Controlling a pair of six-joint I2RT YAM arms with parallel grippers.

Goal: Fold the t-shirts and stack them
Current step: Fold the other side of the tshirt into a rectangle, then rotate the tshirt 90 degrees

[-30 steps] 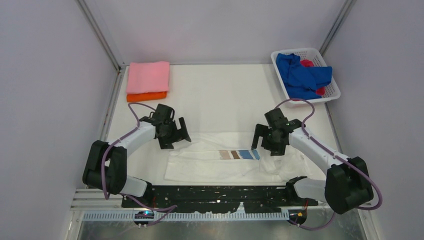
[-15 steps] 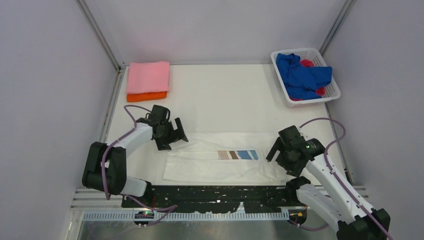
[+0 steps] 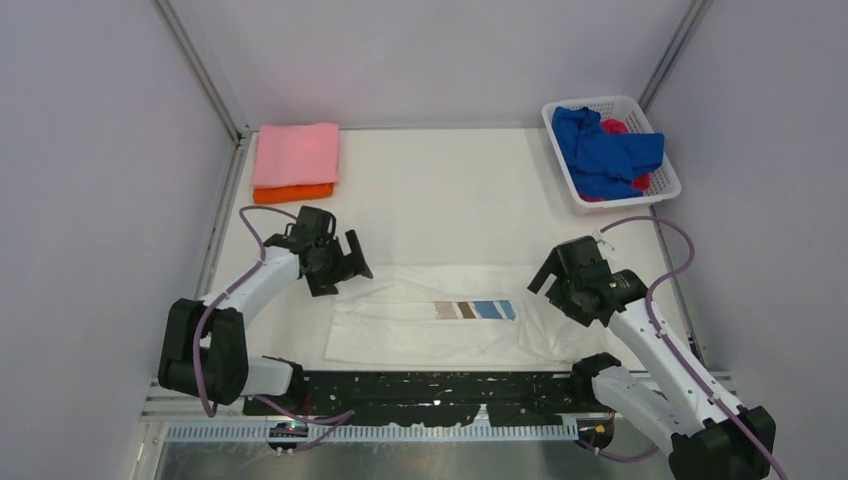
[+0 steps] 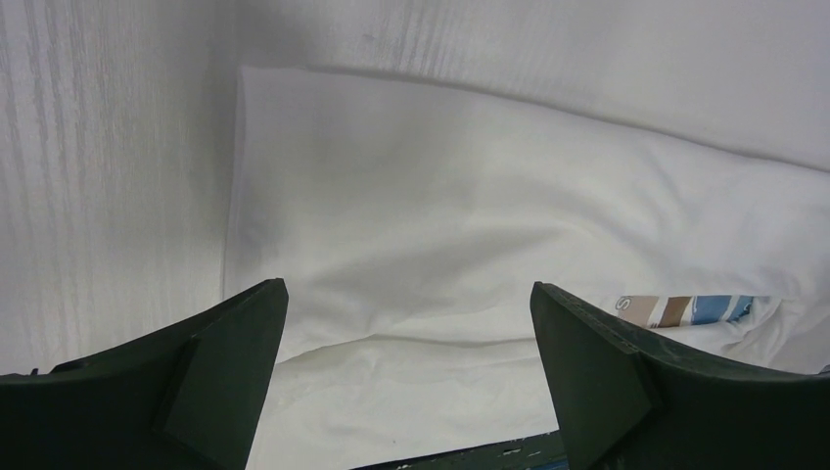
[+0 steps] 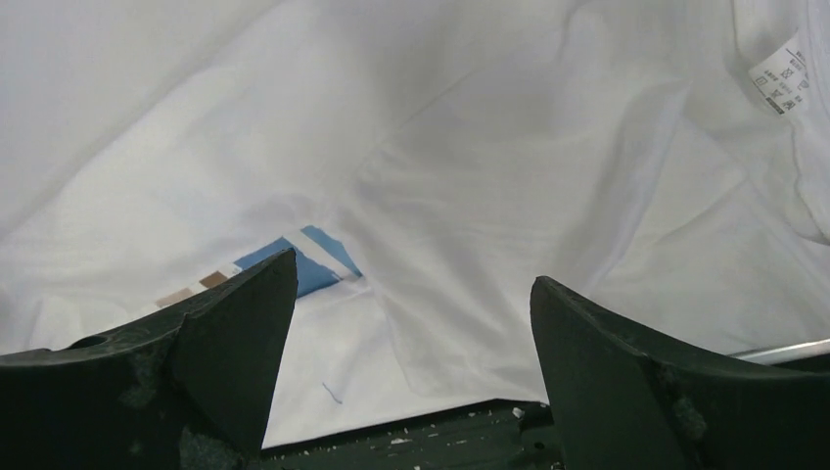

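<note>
While left pincer and right pincer both hang released, jaws wide, gripping nothing: white t-shirt lies flat, wrinkled, on near tabletop between them. Blue-and-brown print faces up. Five shirts counted. One white. Pink shirt folded atop folded orange shirt, far left. Blue shirt and red shirt crumpled in one basket, far right. Two pincers.
</note>
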